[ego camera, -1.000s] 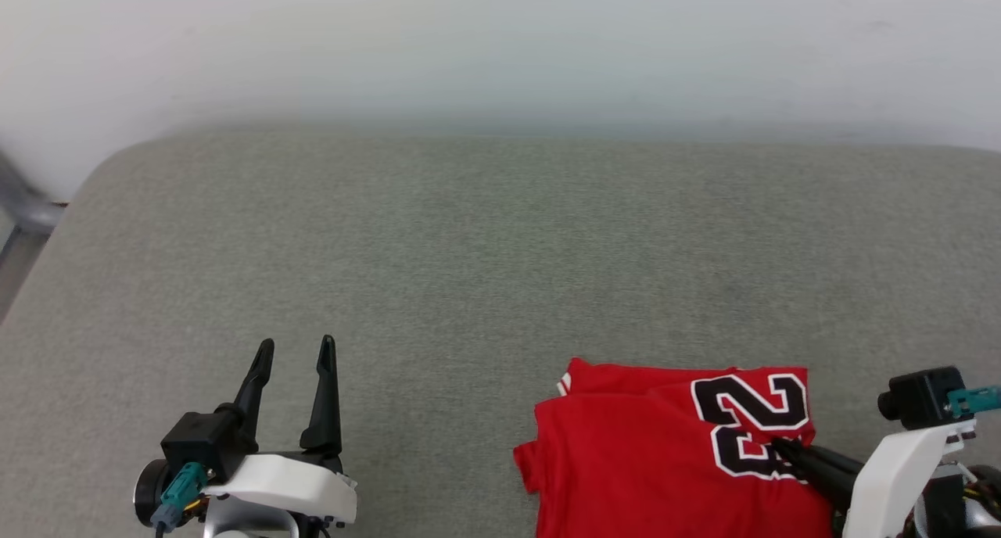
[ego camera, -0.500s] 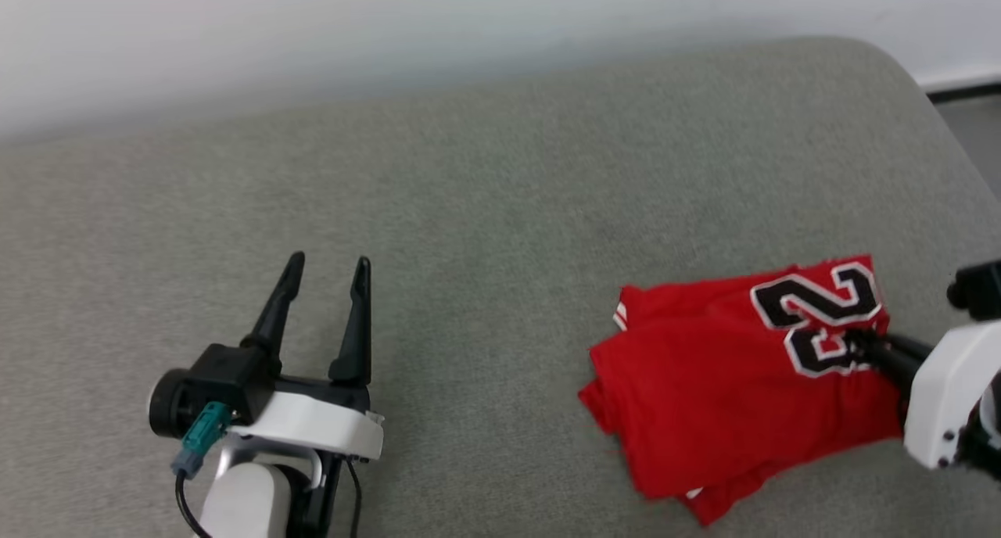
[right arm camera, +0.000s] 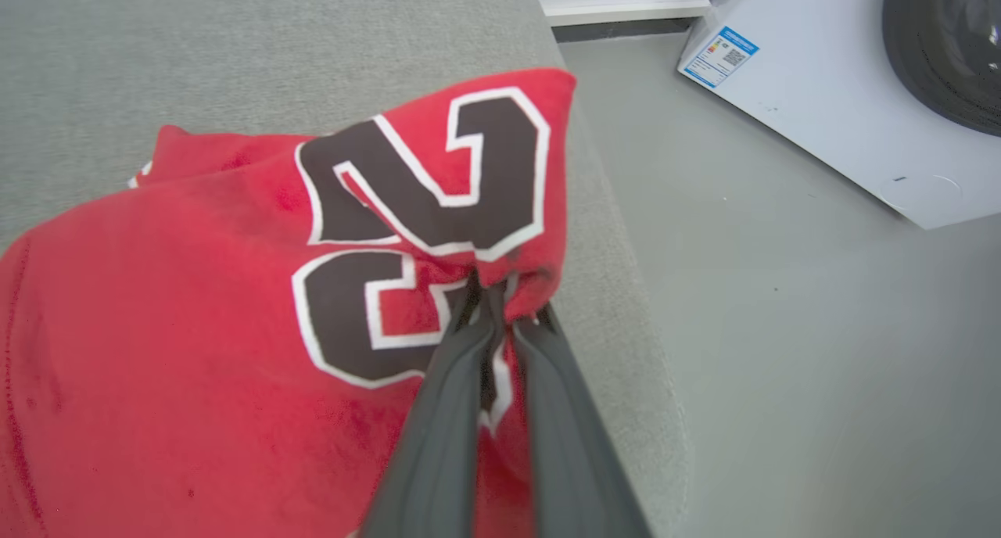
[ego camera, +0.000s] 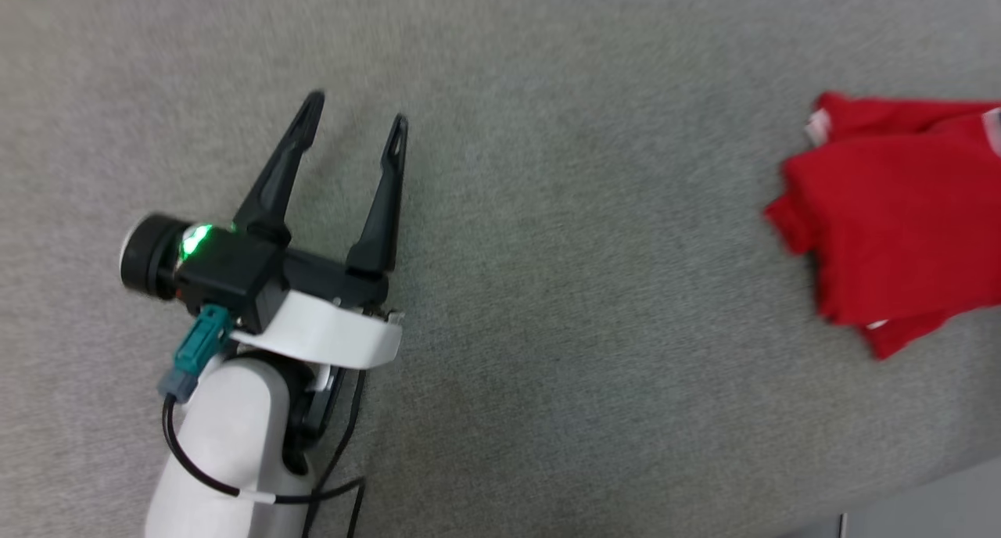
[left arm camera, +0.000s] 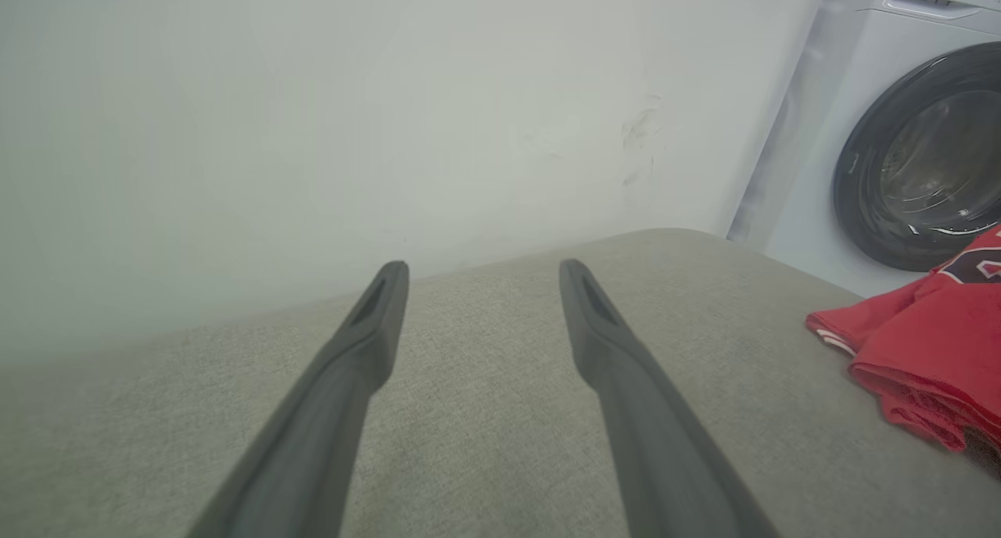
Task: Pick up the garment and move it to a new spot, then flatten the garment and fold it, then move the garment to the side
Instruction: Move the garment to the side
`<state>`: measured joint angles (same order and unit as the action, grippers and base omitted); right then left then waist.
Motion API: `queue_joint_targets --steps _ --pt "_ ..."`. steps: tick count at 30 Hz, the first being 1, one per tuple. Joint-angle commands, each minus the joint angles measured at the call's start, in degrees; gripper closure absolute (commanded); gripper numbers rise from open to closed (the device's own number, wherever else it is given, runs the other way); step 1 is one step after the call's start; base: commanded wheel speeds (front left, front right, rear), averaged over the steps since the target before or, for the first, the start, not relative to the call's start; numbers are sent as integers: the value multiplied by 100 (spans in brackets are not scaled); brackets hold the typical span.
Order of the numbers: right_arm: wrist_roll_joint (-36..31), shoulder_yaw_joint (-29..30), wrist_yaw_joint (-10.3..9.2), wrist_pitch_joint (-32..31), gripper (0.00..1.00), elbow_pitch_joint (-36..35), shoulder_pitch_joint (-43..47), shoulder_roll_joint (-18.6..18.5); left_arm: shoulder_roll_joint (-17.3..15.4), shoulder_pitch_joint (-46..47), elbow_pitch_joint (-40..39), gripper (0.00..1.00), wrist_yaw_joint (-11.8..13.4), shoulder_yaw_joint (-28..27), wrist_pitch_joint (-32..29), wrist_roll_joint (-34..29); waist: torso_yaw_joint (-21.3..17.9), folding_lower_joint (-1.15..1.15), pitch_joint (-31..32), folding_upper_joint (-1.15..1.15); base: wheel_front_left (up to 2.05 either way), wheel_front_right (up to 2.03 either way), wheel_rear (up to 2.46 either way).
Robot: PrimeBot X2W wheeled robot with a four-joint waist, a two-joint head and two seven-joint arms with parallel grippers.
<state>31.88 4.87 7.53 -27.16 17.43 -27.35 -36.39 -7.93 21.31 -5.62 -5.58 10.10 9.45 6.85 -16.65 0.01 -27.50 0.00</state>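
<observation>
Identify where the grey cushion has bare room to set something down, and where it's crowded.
Bare cushion stretches between the left hand and the garment, and ahead of that hand to the wall. Crowded: the cushion's right edge, where the right hand pinches the garment.

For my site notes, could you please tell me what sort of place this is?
Probably a laundry room or laundry test area: a white front-loading washing machine stands on a grey floor beside a grey fabric-covered surface with a folded red jersey on it.
</observation>
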Motion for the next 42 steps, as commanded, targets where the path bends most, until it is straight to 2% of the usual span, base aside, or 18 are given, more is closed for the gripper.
queue_joint_targets --steps 1,7,12,13,14,15,16,22,25,29,35,42 --pt "-104 116 -10 74 100 124 -160 -75 -45 142 -73 0 -33 16 -49 -23 19 -1 -462 0 0 0 0" --pt "-490 730 -10 439 100 812 -579 -308 -98 589 -371 0 -82 265 -247 -82 228 -1 -964 0 0 0 0" --pt "-948 1089 -10 859 100 1466 -903 -149 -88 821 -415 0 -98 417 -223 -90 401 -1 -1156 0 0 0 0" --pt "-1040 1156 -10 962 96 1605 -956 -96 -86 843 -398 0 -97 446 -204 -80 436 -1 -1162 0 0 0 0" --pt "-1129 1233 -10 1093 68 1723 -1036 -70 -98 851 -378 0 -101 463 -196 -73 464 -1 -1167 0 0 0 0" --pt "-1189 1261 -10 1186 24 1848 -1087 -35 -100 855 -350 0 -103 476 -179 -59 495 -1 -1163 0 0 0 0" --pt "-1211 1290 -10 1249 0 1981 -1122 15 -107 852 -328 0 -101 473 -166 -46 523 -1 -1152 0 0 0 0" --pt "-1604 1649 -10 1910 0 2670 -1264 -22 -74 725 -150 0 -48 454 -2 65 711 -1 -927 0 0 0 0" --pt "-1856 1894 -10 2416 0 2900 -1259 -87 -58 583 24 0 -36 464 108 112 802 -1 -638 0 0 0 0" --pt "-1996 2042 -10 3027 0 3110 -1064 17 3 261 286 0 46 428 255 223 913 -1 -94 0 0 0 0" --pt "-1819 1864 -10 3674 0 3227 -624 268 79 -300 598 0 199 345 386 429 1073 -1 701 0 0 0 0" --pt "-1685 1334 -10 4121 0 2930 140 838 174 -889 946 0 370 206 481 657 1261 -1 1510 0 0 0 0"
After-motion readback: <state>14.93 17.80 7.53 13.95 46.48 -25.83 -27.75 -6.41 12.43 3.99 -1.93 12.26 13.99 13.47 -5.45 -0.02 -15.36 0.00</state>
